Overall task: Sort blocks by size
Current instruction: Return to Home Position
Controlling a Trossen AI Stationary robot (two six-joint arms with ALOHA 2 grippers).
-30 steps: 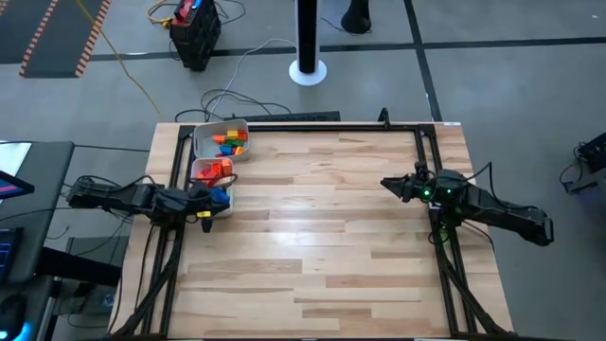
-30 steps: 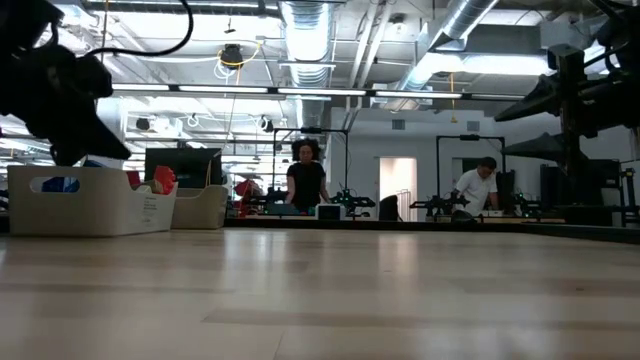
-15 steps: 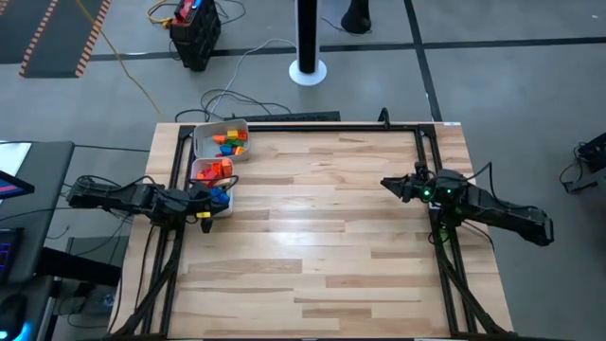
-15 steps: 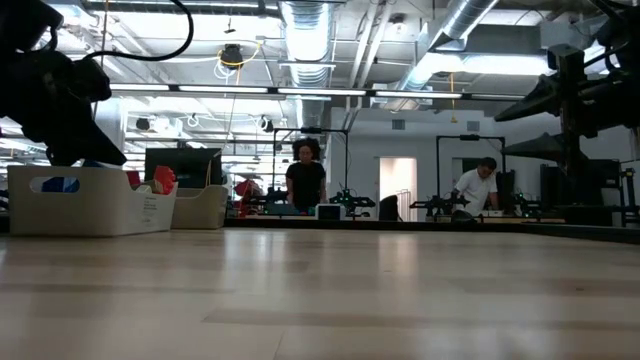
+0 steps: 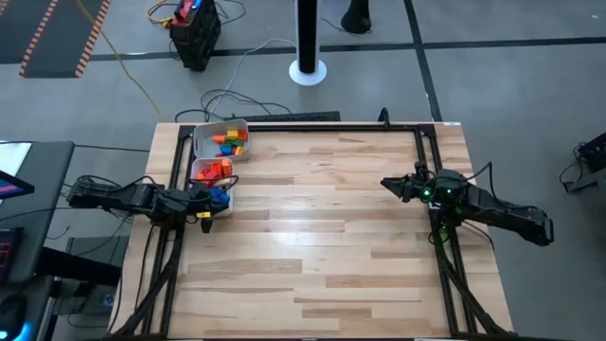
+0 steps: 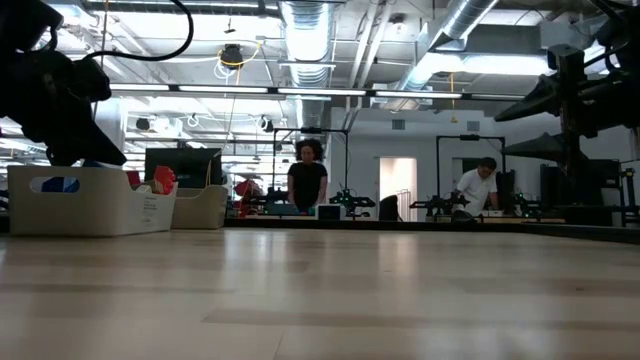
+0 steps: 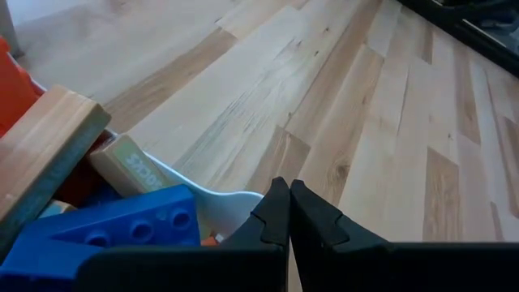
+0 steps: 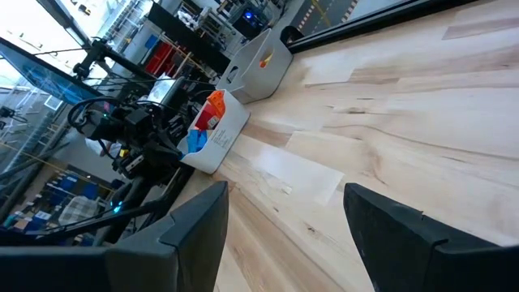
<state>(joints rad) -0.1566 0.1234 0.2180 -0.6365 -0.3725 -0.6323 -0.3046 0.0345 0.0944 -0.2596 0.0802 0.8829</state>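
Sorting looks finished: the blocks (image 5: 227,140) lie in two white trays (image 5: 203,144) just under and beyond my left pincer (image 7: 285,195), pinched closed and empty, while my right pincer (image 8: 285,195) gapes wide, well apart across the bare counter (image 5: 322,237).

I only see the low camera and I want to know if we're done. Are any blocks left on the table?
Observer: From above, none lie loose on the table. The blocks are all in the two trays.
Operator: Is the left gripper holding one?
Observer: No. Its wrist view shows the left gripper shut on nothing, by the near tray.
Operator: And the right one?
Observer: The right gripper is open and empty, above bare wood at the table's right side.
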